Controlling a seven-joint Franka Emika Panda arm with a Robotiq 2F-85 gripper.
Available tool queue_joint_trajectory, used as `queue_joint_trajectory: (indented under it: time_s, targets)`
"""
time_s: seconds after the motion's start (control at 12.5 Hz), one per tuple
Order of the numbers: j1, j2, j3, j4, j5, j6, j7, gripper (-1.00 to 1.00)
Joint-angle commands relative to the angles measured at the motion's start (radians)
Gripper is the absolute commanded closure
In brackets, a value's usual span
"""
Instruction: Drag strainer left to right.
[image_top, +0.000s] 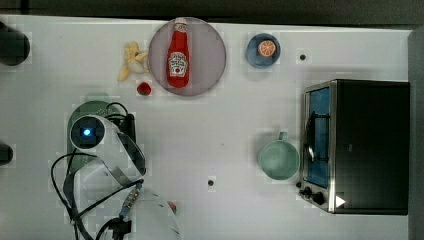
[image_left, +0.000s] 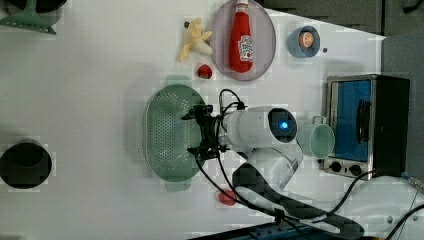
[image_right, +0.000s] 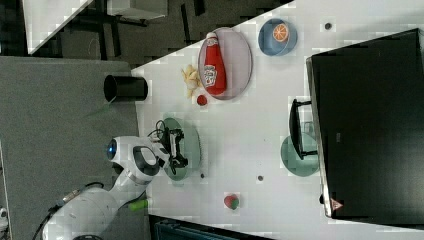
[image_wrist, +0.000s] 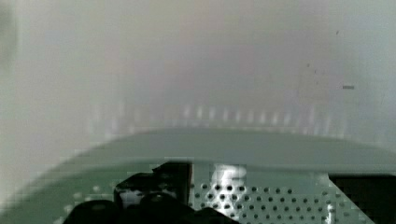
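I am looking down through the wrist camera and seeing the gripper (image_wrist: 261, 186) sitting right over the strainer (image_wrist: 261, 149), its fingers standing wide apart with nothing clamped between them; one dark finger (image_wrist: 154, 186) is showing against the perforated floor, and the strainer's pale rim is curving just beyond it. In the left view the gripper (image_left: 204, 134) is hanging over the strainer's (image_left: 167, 132) edge nearest the arm, one finger (image_left: 196, 113) toward each end of that long side, though I cannot tell whether either is touching the plastic. The strainer is lying on the white table (image_left: 100, 90) at the top view's left, partly hidden there beneath the arm. Just beyond it in the left view, a small red strawberry (image_left: 204, 71) and a peeled banana (image_left: 196, 44) are lying near a round plate (image_left: 265, 55) carrying a ketchup bottle (image_left: 241, 40). Farther off, toward the left view's right, a green mug (image_left: 321, 140) is standing just beside a toaster oven (image_left: 367, 125), and a blue bowl (image_left: 295, 42) is holding an orange slice (image_left: 306, 39).
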Motion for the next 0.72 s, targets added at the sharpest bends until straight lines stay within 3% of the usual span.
queue_joint_trajectory:
  time_s: [0.08,0.72]
  targets:
    - [-0.004,-0.030,-0.041,0.000,0.014,-0.016,0.050,-1.00]
    - [-0.083,-0.129,-0.100,-0.122,0.007,-0.006,-0.040,-1.00]
